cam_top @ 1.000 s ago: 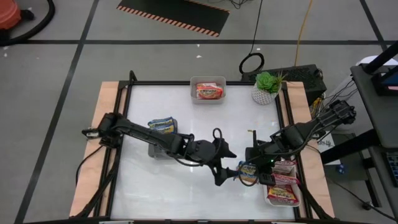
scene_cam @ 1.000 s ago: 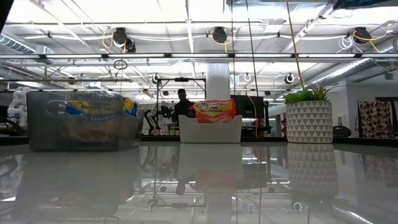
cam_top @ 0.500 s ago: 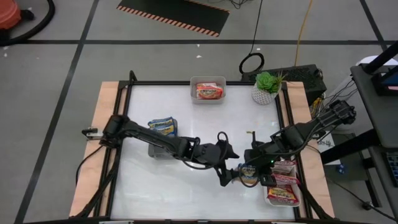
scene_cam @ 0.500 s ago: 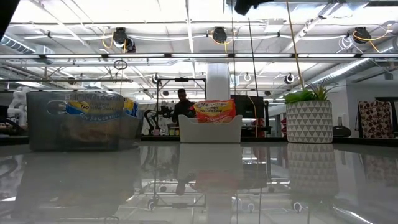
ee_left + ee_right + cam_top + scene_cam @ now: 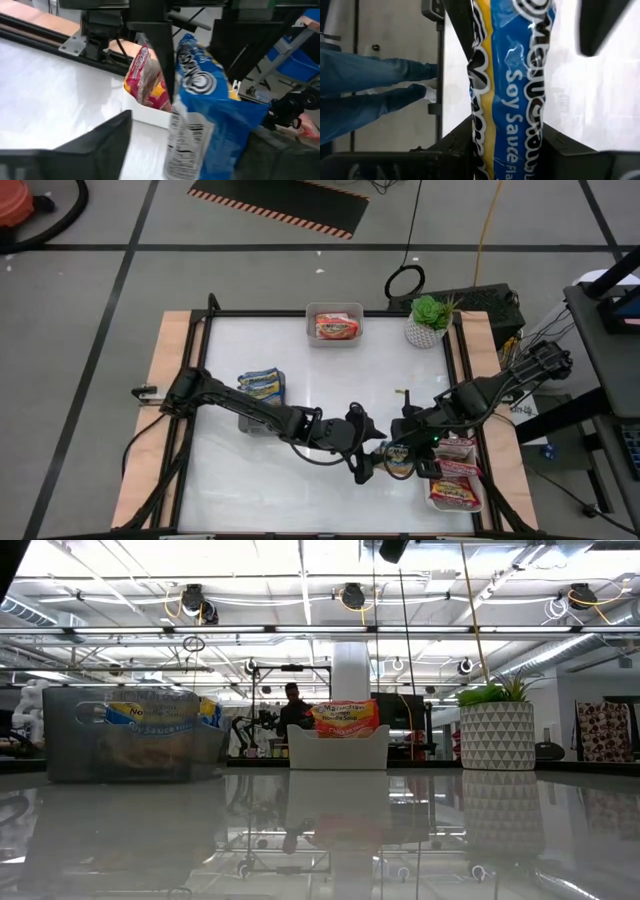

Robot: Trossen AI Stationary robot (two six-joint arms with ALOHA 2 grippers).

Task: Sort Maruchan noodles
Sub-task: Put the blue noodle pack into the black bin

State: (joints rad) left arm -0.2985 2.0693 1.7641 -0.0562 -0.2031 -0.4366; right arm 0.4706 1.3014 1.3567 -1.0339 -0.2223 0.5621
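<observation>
A blue-and-yellow Maruchan noodle packet (image 5: pixel 400 461) hangs over the table's near right part, with my right gripper (image 5: pixel 495 147) shut on it. My left gripper (image 5: pixel 366 456) reaches in from the table's left. It is open, with one finger (image 5: pixel 95 145) on each side of the packet (image 5: pixel 210 110), and I see no touch. Maroon packets (image 5: pixel 455 480) lie in a white tray (image 5: pixel 478 502) at the near right. Blue packets (image 5: pixel 262 383) sit in a grey tray (image 5: pixel 250 420) on the left. An orange packet (image 5: pixel 336 326) lies in the far white tray (image 5: pixel 334 340). My right gripper pinches the blue packet's upper end (image 5: pixel 492 125) between its two fingers, coming slanting down from the table's right. The packet hangs below the fingers, lifted clear of the table, with its free end (image 5: pixel 187 160) lowest.
A potted plant (image 5: pixel 429 320) stands at the far right corner. A black frame (image 5: pixel 200 380) borders the white tabletop. A person's legs in blue jeans (image 5: pixel 365 95) show beyond the table's near edge. Bare tabletop lies in the middle and near left.
My left gripper has moved toward the table's right and down, closing in on the blue packet. The packet has stayed where it was in my right gripper.
</observation>
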